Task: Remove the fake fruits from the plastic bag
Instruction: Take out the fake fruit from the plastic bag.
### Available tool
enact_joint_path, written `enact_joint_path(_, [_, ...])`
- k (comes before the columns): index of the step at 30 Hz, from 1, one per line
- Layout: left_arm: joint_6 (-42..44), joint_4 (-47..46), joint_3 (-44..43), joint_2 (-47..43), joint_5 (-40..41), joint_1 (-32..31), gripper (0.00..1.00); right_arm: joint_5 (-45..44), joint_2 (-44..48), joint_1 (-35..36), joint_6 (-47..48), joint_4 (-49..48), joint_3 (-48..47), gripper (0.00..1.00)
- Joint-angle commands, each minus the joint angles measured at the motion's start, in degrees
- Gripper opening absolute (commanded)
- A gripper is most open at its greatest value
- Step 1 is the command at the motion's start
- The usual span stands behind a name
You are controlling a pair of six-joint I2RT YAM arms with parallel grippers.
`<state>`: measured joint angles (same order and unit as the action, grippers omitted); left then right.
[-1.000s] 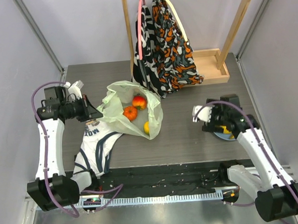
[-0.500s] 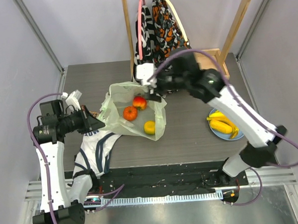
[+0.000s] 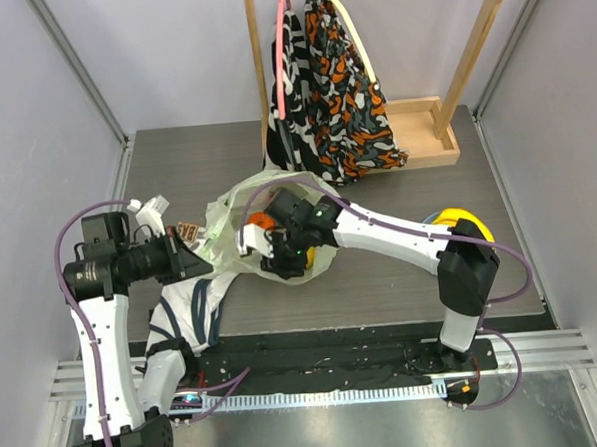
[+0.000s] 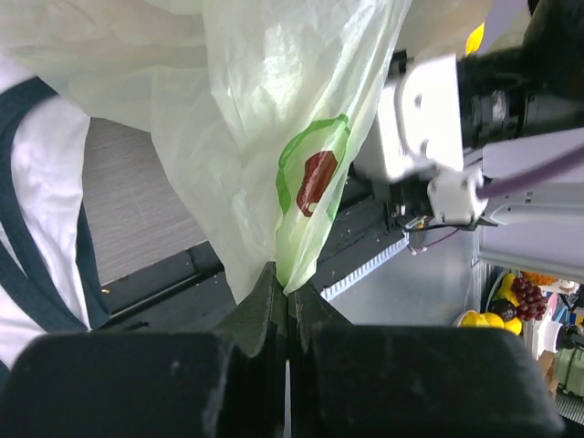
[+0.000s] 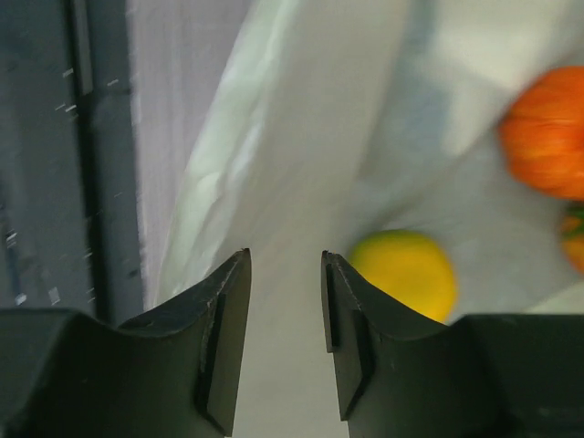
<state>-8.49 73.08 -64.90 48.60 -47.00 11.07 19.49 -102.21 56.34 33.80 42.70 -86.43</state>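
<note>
**Overhead view:** A crinkly, pale yellow-green plastic bag (image 3: 227,199) lies on the table with its mouth gaping. A wooden rack (image 3: 429,137) hung with patterned cloths (image 3: 337,101) stands just behind the bag. A white garment (image 3: 187,294) touches the bag's near left side. The left gripper (image 3: 193,255) meets the bag's left edge. The right gripper (image 3: 255,244) reaches into the bag from the right, beside an orange fruit (image 3: 258,222). Well to the right of the bag, yellow fruit (image 3: 458,218) shows behind that arm's elbow.

**Left wrist view:** The left gripper (image 4: 287,278) is fully closed, pinching a thin fold of the bag (image 4: 274,82) just below an avocado print (image 4: 315,178). The hold looks narrow. A tug from the other arm could slip the film free and let the mouth collapse over the fruit.

**Right wrist view:** The right gripper (image 5: 285,260) is a little open and holds nothing. Pale bag film (image 5: 319,109) fills the gap between its fingers. A round yellow fruit (image 5: 406,274) sits just right of the fingers, not between them, and the orange fruit (image 5: 547,137) lies farther right. Closing here would likely grab film alone, or nudge the glossy fruit so it rolls away. The thin plastic could also bunch or tear. It cannot be told whether film covers the round yellow fruit.
</note>
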Motion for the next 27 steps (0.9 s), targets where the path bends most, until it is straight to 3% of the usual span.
enact_joint_path(1, [1.37, 3.04, 1.17, -1.23, -0.28, 0.35, 0.00, 4.60, 5.80, 2.91, 0.73, 0.54, 1.09, 0.43])
enact_joint_path(6, [0.14, 2.86, 2.33, -0.61, 0.33, 0.36, 0.00, 2.06, 0.89, 0.80, -0.83, -0.42, -3.82, 0.42])
enact_joint_path(8, [0.14, 3.12, 2.41, -0.26, 2.17, 0.36, 0.00, -3.37, -1.66, 0.70, -5.57, -5.50, -4.88, 0.42])
enact_joint_path(12, [0.05, 2.42, 3.64, -0.87, 2.62, 0.36, 0.00, -17.52, -7.99, 0.53, -10.15, -11.31, -8.39, 0.51])
enact_joint_path(14, [0.23, 2.59, 3.82, -1.31, 2.53, 0.36, 0.00, -26.31, -10.10, 0.35, -14.52, -14.21, -10.68, 0.68])
enact_joint_path(16, [1.37, 3.65, 3.56, -1.75, 2.27, 0.36, 0.00, -29.49, -12.65, -0.61, -17.35, -15.01, -13.22, 0.78])
enact_joint_path(19, [2.42, 5.75, 3.12, -2.54, 2.35, 0.36, 0.00, -31.43, -15.46, -1.05, -19.47, -15.71, -15.16, 0.85])
enact_joint_path(27, [6.46, 9.36, 3.12, -3.60, -3.25, 0.18, 0.00, -34.43, -22.23, -1.14, -22.02, -17.12, -19.91, 0.94])
